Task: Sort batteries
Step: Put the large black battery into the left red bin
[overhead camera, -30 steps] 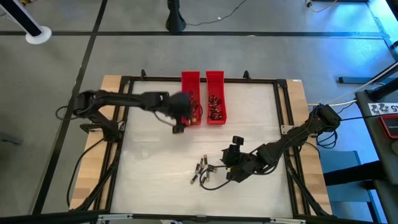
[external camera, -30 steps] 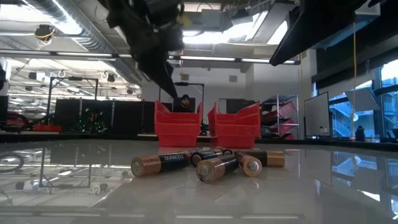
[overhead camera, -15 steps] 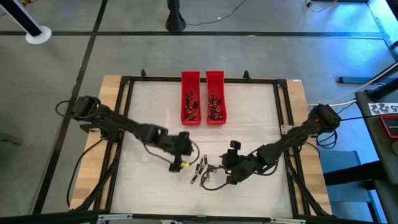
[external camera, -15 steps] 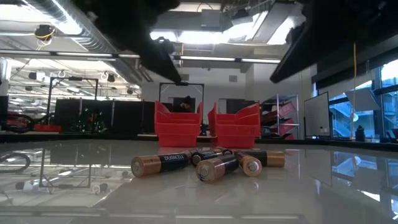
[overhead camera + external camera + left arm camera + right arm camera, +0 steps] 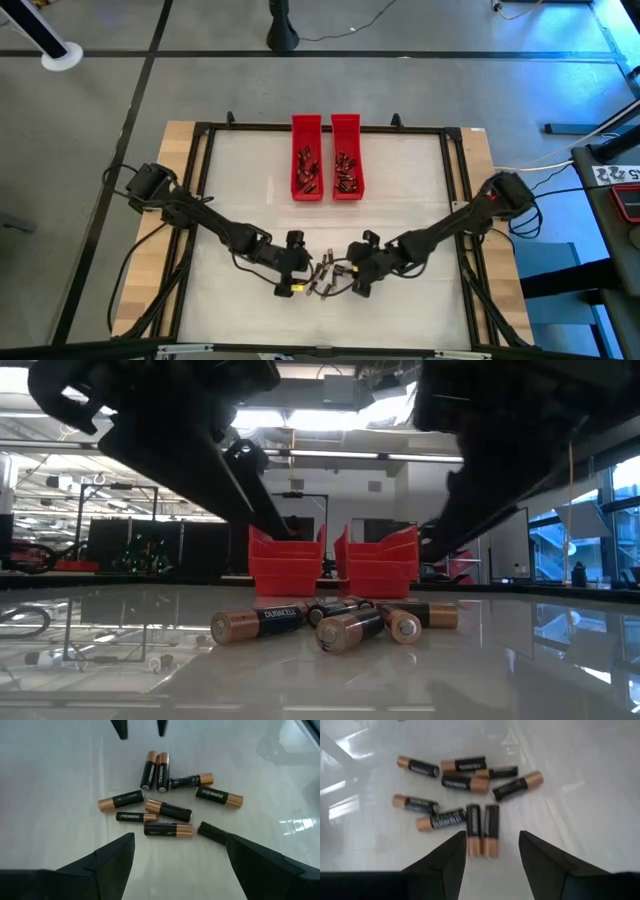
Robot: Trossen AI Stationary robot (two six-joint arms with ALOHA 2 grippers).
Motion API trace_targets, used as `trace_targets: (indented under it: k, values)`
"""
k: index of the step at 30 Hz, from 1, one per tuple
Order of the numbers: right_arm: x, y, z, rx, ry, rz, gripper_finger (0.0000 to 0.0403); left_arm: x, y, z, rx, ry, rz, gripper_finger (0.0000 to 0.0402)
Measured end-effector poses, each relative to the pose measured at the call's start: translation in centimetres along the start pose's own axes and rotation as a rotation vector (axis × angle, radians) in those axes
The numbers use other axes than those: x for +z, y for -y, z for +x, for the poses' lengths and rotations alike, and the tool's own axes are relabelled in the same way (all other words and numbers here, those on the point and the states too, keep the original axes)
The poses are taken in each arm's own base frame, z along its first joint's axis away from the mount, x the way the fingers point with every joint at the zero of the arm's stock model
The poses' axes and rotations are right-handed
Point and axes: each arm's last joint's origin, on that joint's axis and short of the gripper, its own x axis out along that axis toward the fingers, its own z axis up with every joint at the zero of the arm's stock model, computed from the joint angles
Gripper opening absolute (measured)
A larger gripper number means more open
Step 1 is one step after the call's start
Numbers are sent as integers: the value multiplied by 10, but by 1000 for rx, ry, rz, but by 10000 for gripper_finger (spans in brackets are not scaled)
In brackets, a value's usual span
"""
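Two red trays stand side by side at the far middle of my desk (image 5: 250, 200), touching or nearly so: the left tray (image 5: 306, 160) and the right tray (image 5: 346, 160). Each holds a loose heap of small dark batteries with coppery ends, lying mostly in the near half of its tray; I cannot count them. Well apart from the trays, toward the near edge, a cluster of loose batteries (image 5: 326, 276) lies flat on the bare desk, nine by my left wrist view, two of them side by side and touching, the rest at mixed angles. My left claw (image 5: 297, 270) hangs just beside the cluster on its left, fingers (image 5: 107, 862) spread wide and holding nothing. My right claw (image 5: 356, 272) hangs just beside it on the right, fingers (image 5: 445, 860) parted, empty as well, with the touching pair of batteries (image 5: 482, 830) lying just ahead of the gap between them.
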Motion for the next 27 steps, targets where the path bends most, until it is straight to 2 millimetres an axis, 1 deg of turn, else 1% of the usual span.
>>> trace_targets:
  k: [3, 5, 10, 16, 22, 27]
  values:
    - [10, -6, 4, 6, 2, 1, 183, 0, 0, 0, 3, 3, 1, 301]
    - [14, -9, 5, -22, -6, -10, 183, 0, 0, 0, 4, -4, 3, 301]
    - [14, -11, 15, -129, -65, -49, 169, -4, 5, 0, -2, -30, 21, 301]
    - [13, -16, 31, -147, -91, -74, 135, -7, 10, -1, -3, -43, 36, 301]
    - [13, -16, 31, -147, -97, -73, 117, -7, 11, -1, -6, -42, 35, 301]
    - [13, -16, 32, -135, -98, -58, 112, -7, 13, -2, -10, -42, 39, 301]
